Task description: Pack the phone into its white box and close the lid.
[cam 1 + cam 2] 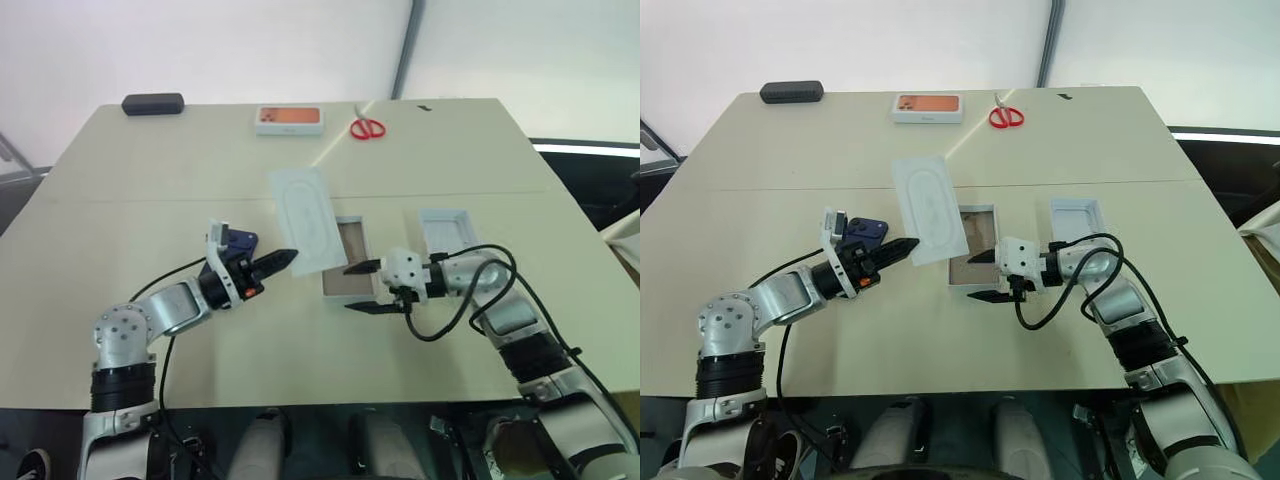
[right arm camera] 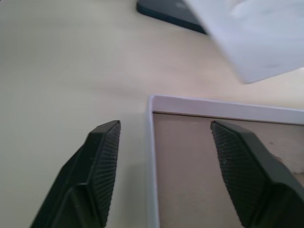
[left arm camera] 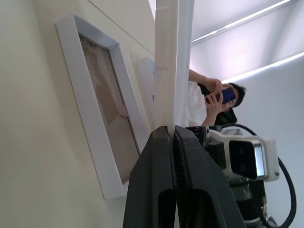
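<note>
The white box [image 1: 352,259] was sat right at the wide-open right gripper [image 1: 364,287], long axis running away, while the insert [image 1: 306,219] was pinched by the left gripper [image 1: 283,259] and the phone [image 2: 172,11] was left lying beyond.

A pale beige table [image 1: 200,170] is carrying a white box [image 1: 961,283] showing a dull grey-brown inner floor. A flat white insert [image 1: 928,210] is displaying a faint oval outline. The white lid [image 1: 446,229] is lying with its plain white inside showing. A dark navy phone [image 1: 868,228], red-handled scissors [image 1: 367,127], a white box with orange top [image 1: 289,119] and a black case [image 1: 152,103] are also showing.
</note>
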Controlling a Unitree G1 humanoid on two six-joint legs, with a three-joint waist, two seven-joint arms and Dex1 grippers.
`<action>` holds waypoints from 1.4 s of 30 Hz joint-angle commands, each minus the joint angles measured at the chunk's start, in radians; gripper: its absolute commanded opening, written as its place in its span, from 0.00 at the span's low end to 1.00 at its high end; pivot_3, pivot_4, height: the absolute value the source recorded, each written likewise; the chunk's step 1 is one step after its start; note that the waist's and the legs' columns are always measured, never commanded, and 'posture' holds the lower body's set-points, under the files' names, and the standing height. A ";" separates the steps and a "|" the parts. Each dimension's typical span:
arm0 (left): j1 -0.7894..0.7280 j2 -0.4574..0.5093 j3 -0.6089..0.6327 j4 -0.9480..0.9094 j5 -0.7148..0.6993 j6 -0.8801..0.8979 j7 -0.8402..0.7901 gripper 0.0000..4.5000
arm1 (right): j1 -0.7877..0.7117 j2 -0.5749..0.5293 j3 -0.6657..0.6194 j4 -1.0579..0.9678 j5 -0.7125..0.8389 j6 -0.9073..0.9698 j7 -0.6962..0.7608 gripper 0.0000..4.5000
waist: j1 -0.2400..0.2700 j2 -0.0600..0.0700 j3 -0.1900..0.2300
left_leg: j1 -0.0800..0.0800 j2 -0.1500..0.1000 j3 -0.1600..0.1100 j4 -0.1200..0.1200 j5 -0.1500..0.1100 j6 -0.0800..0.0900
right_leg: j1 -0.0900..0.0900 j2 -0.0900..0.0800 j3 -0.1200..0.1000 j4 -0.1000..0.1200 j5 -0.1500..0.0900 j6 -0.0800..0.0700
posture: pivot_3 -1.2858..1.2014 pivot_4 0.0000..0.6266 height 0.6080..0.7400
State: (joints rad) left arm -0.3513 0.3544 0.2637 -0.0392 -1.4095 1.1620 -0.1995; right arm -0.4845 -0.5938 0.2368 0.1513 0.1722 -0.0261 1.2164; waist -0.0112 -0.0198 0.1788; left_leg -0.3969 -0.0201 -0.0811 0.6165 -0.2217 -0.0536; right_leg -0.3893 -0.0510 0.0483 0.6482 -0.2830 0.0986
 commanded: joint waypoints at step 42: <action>-0.156 -0.015 -0.130 0.086 0.416 -0.039 -0.287 0.90 | 0.113 -0.008 -0.224 -0.216 0.166 0.177 -0.203 0.65 | -0.004 0.000 0.001 | -0.008 0.000 -0.001 0.001 0.001 -0.001 | -0.007 0.001 -0.001 0.001 0.000 0.000 | 0.52 0.24 1.00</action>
State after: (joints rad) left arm -0.4903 0.3277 0.1298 0.0906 -1.0133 1.1545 -0.4632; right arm -0.3468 -0.6131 0.0242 -0.0528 0.3281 0.1607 1.0302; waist -0.0150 -0.0202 0.1794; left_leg -0.4044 -0.0204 -0.0824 0.6178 -0.2209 -0.0546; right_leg -0.3958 -0.0496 0.0469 0.6487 -0.2826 0.0990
